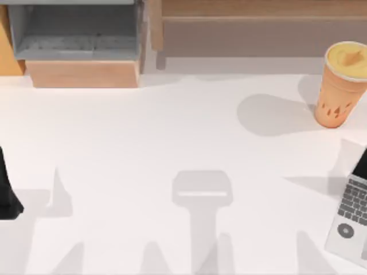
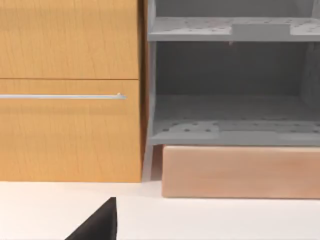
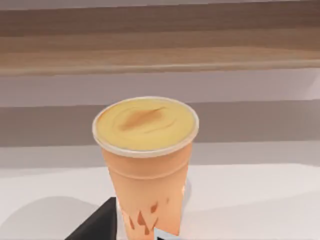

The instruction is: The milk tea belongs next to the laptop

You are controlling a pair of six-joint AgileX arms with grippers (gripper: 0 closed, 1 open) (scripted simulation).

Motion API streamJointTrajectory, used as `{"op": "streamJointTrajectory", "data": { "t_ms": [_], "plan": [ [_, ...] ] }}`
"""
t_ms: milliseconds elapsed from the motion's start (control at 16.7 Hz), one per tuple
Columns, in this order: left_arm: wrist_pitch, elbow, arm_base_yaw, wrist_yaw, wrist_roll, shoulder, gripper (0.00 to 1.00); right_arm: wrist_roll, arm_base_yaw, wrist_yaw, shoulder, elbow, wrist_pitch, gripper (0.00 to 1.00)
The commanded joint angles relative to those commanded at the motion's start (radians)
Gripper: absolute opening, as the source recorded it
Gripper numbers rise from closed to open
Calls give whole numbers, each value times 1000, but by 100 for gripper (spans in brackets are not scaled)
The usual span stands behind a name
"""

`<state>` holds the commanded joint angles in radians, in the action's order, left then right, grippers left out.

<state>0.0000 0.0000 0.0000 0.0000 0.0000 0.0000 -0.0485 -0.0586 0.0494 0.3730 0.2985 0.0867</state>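
The cup (image 1: 343,85) stood upright on the white table (image 1: 143,149) near the top view's far right, in front of a long wooden shelf (image 1: 252,23), well apart from the laptop (image 1: 351,220), which lay open at the right edge nearer the front with only part of its keyboard and round disc mark in view. In the right wrist view the cup (image 3: 146,165) sat close ahead, creamy top level, dark orange marks near its base; a black finger (image 3: 97,224) of the right gripper lay just beside its base, and whether it touched the cup, or how far the jaws were spread, could not be told. The left arm (image 1: 7,192) was parked at the table's left edge, one dark fingertip (image 2: 100,224) showing before a grey rack (image 2: 232,90) and a wooden cabinet (image 2: 70,90); its spread could not be told either.
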Motion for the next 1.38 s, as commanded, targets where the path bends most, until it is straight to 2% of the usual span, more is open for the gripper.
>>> {"op": "streamJointTrajectory", "data": {
  "t_ms": [360,780,1020,1380],
  "plan": [
    [0,0,0,0,0,0,100,-38,-51,40,555,282,74,100],
    [0,0,0,0,0,0,100,-87,-111,88,1039,600,165,100],
    [0,0,0,0,0,0,100,-102,-130,104,1158,698,189,100],
    [0,0,0,0,0,0,100,-100,-124,102,1161,698,187,100]
  ]
}}
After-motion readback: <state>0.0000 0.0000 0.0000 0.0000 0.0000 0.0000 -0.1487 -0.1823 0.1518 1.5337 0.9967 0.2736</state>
